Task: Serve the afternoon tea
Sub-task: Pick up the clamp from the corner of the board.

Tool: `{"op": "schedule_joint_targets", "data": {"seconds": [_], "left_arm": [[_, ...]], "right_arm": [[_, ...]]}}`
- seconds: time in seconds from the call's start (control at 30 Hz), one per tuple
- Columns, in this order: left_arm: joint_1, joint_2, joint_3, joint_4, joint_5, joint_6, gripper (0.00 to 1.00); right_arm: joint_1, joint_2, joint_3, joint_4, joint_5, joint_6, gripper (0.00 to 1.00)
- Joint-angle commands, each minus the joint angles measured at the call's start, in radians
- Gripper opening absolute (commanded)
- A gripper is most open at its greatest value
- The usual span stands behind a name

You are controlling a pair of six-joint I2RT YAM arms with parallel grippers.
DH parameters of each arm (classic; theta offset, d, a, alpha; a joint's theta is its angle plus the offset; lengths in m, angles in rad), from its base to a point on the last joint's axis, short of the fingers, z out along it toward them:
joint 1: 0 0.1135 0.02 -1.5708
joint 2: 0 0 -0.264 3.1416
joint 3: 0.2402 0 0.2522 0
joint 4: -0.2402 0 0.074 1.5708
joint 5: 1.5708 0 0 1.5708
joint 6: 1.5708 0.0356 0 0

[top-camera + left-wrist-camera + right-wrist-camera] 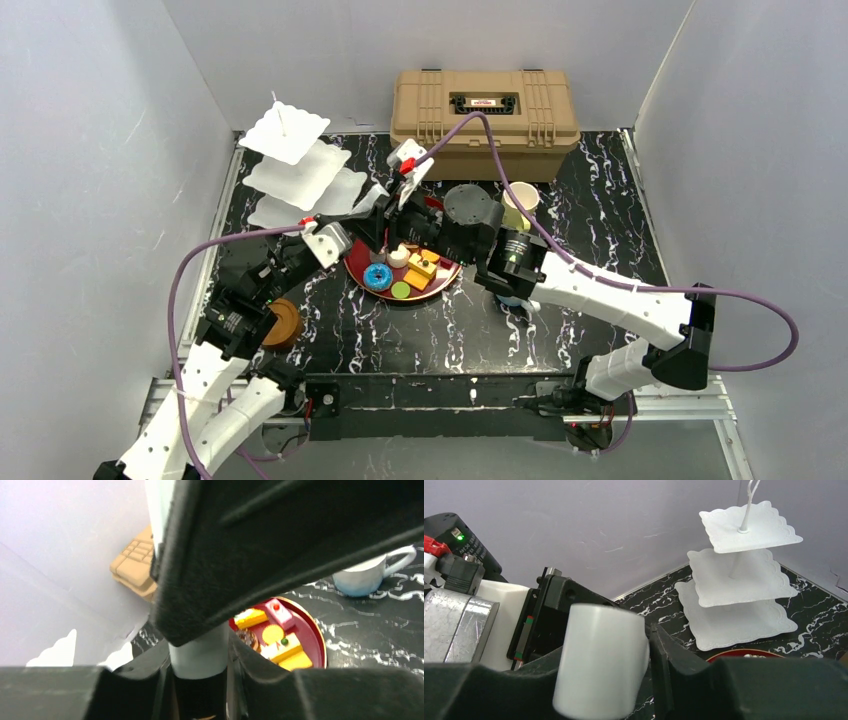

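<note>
Handover above red tray (452,272) | right fingers (684,680) half-open, gripping white cylinder (599,665) | left fingers (135,680) closed onto same cylinder, likely to carry it to tiered stand (744,600) beyond tray

Bright, even overhead light, soft shadows. Wrist views: pale cylinder (599,670) close to lens, blurred; left wrist view mostly dark.

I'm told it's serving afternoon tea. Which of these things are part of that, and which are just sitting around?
Part of the tea: white three-tier stand, toy pastries, dark red tray under them, cream-yellow mug, white mug, brown coaster, white cylinder gripped in the right claw.

Just lying about: tan plastic case.
</note>
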Motion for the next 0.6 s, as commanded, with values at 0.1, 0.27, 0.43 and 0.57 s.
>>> {"op": "schedule_joint_targets", "data": {"seconds": [0.1, 0.27, 0.43, 0.57], "left_arm": [[0.003, 0.012, 0.033, 0.001, 0.015, 0.11, 0.0], [0.003, -0.002, 0.019, 0.012, 0.05, 0.16, 0.0], [0.0, -0.024, -0.005, -0.005, 0.091, 0.19, 0.0], [-0.001, -0.017, 0.011, -0.031, 0.089, 0.185, 0.0]], "right_arm": [[0.0, -0.014, 0.009, 0.026, 0.063, 0.06, 0.42], [0.0, -0.023, -0.034, 0.121, 0.11, 0.122, 0.61], [0.0, 0.001, -0.029, 0.172, 0.113, 0.167, 0.61], [-0.001, 0.001, -0.027, 0.168, 0.122, 0.17, 0.48]]}}
